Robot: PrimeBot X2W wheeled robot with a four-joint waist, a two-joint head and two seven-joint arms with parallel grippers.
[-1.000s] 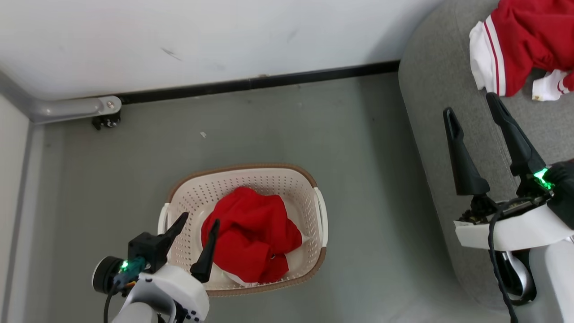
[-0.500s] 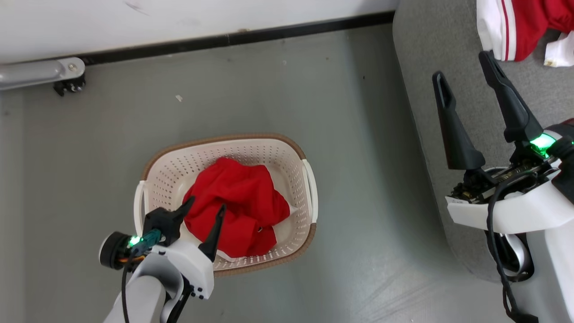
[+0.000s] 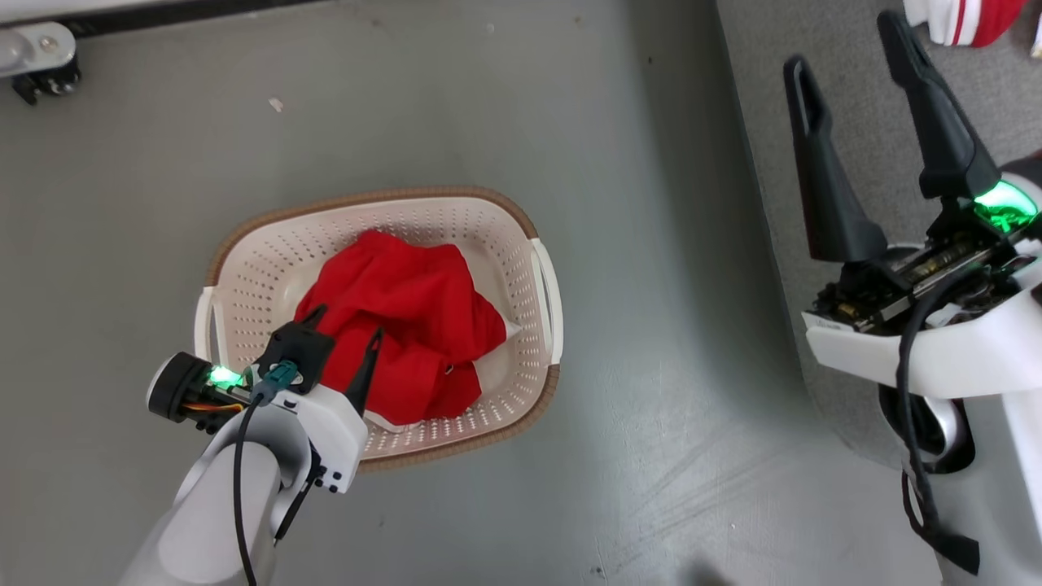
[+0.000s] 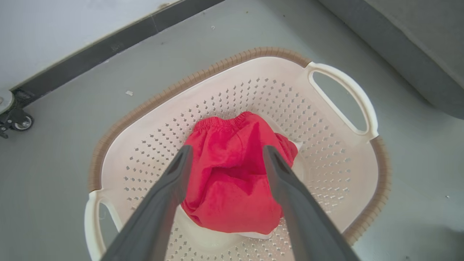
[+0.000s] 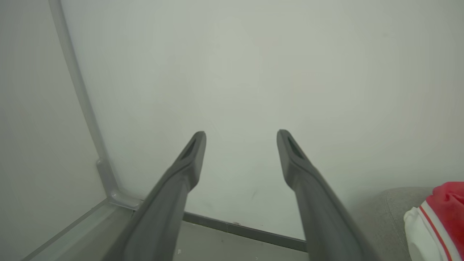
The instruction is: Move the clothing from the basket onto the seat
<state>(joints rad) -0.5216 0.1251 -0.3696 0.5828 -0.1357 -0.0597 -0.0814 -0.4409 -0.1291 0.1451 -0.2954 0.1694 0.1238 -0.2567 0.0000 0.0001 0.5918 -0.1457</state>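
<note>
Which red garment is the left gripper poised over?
The crumpled red garment in the basket, framed by the left gripper; the white-striped one lies on the sofa.

A smooth grey floor [image 3: 456,98] spreads across the scene, with faint glossy scuffs at the near right. At the far left a small black caster [image 3: 45,81] stands on it, under a pale grey metal bar [image 3: 28,49] with a screw head. To the right of the caster, apart from it, a tiny white scrap [image 3: 277,104] lies on the floor. A black baseboard [image 4: 108,40] runs along the floor's far edge, beneath a plain white wall [image 5: 253,72]. A grey trim strip [image 5: 78,90] climbs the wall's left corner.
</note>
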